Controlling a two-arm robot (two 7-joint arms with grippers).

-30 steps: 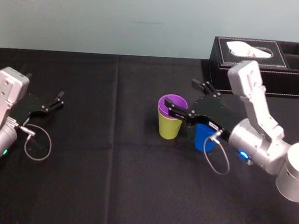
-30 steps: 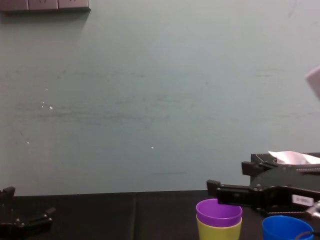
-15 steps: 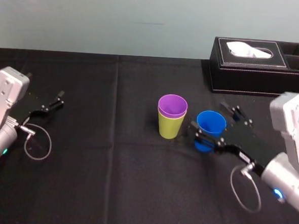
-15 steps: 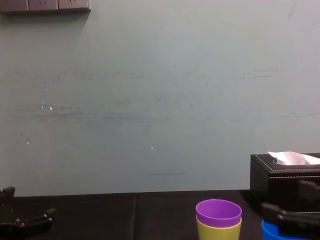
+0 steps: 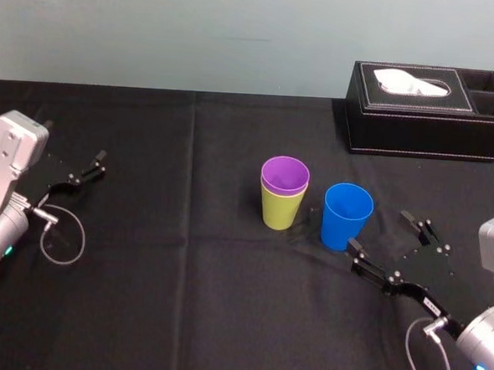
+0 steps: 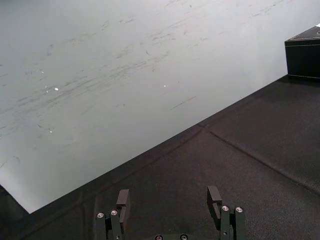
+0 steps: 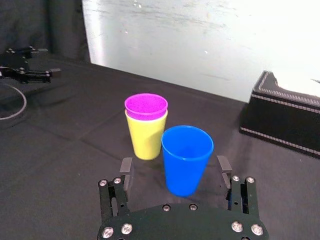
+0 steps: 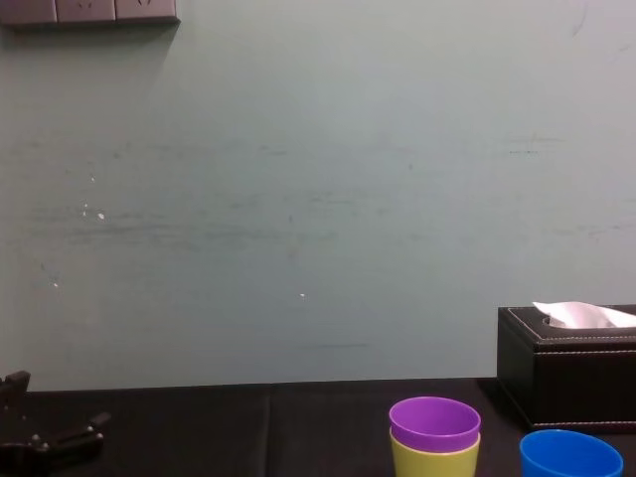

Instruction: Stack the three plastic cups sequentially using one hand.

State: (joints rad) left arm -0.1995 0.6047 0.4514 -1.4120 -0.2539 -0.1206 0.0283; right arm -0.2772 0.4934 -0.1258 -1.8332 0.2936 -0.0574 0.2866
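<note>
Right gripper [image 5: 379, 231] spread, near smooth tapered blue cup [image 5: 346, 214]

Both arms have silver-grey housings [image 5: 8, 160] with rounded edges. The left gripper [image 5: 95, 166] and the right gripper [image 5: 380, 230] are black, each with two flat fingers and small silver screws [image 7: 103, 183]. A thin grey cable [image 5: 83, 240] loops from each wrist.

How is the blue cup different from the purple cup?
The blue cup stands by itself on the black table; the purple cup sits nested inside the yellow-green cup. The blue cup shows its whole side; the purple cup just its top part. The open right gripper is nearer the blue cup than the purple cup; the left gripper rests far left. Both are upright and empty.
</note>
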